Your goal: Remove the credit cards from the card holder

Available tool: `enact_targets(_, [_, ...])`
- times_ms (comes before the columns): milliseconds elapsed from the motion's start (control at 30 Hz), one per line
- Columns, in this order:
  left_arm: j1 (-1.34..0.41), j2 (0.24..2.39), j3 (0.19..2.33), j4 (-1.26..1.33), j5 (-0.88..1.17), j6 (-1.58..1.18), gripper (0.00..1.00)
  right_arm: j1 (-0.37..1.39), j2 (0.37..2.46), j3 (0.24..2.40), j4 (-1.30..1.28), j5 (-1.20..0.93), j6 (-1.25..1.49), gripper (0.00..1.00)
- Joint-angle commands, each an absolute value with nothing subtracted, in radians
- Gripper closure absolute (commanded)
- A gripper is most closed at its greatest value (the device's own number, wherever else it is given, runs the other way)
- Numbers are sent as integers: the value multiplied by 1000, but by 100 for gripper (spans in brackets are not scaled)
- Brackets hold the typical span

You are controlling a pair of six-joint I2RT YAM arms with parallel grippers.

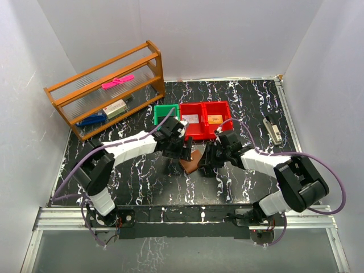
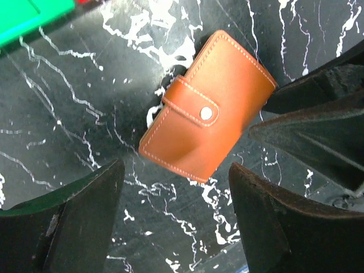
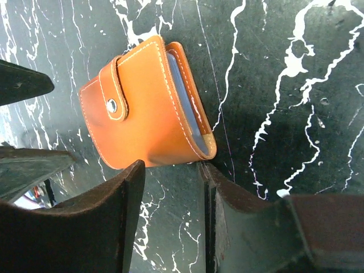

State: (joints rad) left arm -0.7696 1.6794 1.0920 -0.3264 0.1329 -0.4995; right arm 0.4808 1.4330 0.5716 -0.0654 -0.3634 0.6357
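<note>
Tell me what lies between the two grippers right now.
The card holder, snapped shut, lies between the left gripper and the right gripper, both open; the top view shows this.

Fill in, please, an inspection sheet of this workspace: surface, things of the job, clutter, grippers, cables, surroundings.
Surface: black marble-patterned table; no spill seen.
Job's things: brown card holder lies shut with its snap strap fastened, between the two grippers; a pale blue edge shows at its side; no credit cards seen outside it.
Clutter: wooden rack holding small items; green bin; two red bins, each with a small flat item; stapler.
Grippers: left gripper and right gripper both open, close to the holder, holding nothing.
Cables: purple cables along both arms, off the holder.
Surroundings: white walls; metal rail at the near edge.
</note>
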Motion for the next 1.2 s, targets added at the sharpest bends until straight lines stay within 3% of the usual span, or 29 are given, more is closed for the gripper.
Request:
enact_targets(0, [-780,1741,1198,-369,72,-417,29,484,1399,548,-81,-226,713,59])
enact_targets(233, [-800,1851,1299,-386,51,-309,36,479,1335,524,-86,-108,838,55])
enact_targets(800, [-881,1927,1316,-403,-40,-233,46,476,1372,505,-11,-181,931,54])
enact_targets(1167, [-900,1929,1303,-386,-165,-226,78,477,1383,510,2,-208,930,53])
